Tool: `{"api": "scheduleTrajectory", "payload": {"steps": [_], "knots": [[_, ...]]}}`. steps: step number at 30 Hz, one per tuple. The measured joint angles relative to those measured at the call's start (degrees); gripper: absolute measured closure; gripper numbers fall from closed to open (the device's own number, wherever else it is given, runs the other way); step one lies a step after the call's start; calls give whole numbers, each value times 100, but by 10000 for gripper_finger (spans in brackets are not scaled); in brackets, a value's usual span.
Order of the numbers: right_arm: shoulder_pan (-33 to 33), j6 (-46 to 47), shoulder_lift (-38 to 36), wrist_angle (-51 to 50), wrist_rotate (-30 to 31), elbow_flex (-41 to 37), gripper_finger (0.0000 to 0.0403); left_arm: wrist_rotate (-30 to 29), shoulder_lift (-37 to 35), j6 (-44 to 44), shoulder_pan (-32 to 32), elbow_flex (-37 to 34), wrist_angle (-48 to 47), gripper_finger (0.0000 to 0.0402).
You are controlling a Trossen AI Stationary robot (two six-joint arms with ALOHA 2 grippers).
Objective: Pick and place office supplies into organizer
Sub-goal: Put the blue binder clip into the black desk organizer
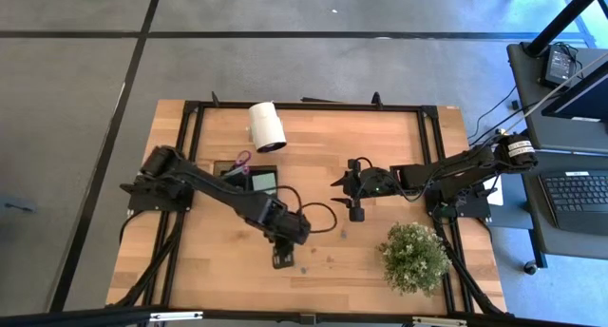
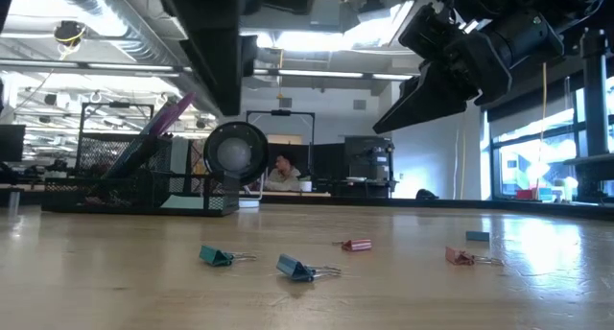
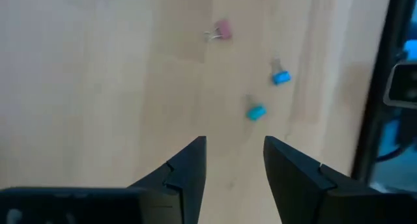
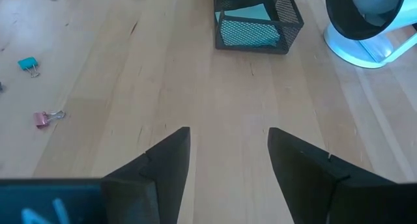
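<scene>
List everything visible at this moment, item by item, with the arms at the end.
organizer: one, black mesh, far left part of the table, beside the white desk fan
sticky-note pad: one, light green, inside the organizer
scissors: one pair, purple handles, standing tilted in the organizer
desk fan: one, white, standing at the table's far edge
binder clips: four in the low view, two blue, two pink, loose on the wood near the front
small blue piece: one, on the table, too small to identify
potted plant: one, green, near right corner
table: one, wooden
person: one, seated in the room behind
left end effector: open, empty, above the clips
right end effector: open, empty, over mid-table
</scene>
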Motion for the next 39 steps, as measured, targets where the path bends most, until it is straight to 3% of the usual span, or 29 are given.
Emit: {"api": "scheduleTrajectory", "payload": {"steps": [12,21,29,39], "knots": [[1,0,0,-86,-2,1,193,644,1256,-1270,-43,1012,53,256],[0,-28,0,-52,-2,1,193,39,1536,-2155,-308,1392,-924,256],[0,-458,0,120,0,2,193,-484,1536,-2742,-518,1392,-915,256],[2,-459,0,91,0,2,193,-356,1680,-3009,-617,1394,-750,256]]}}
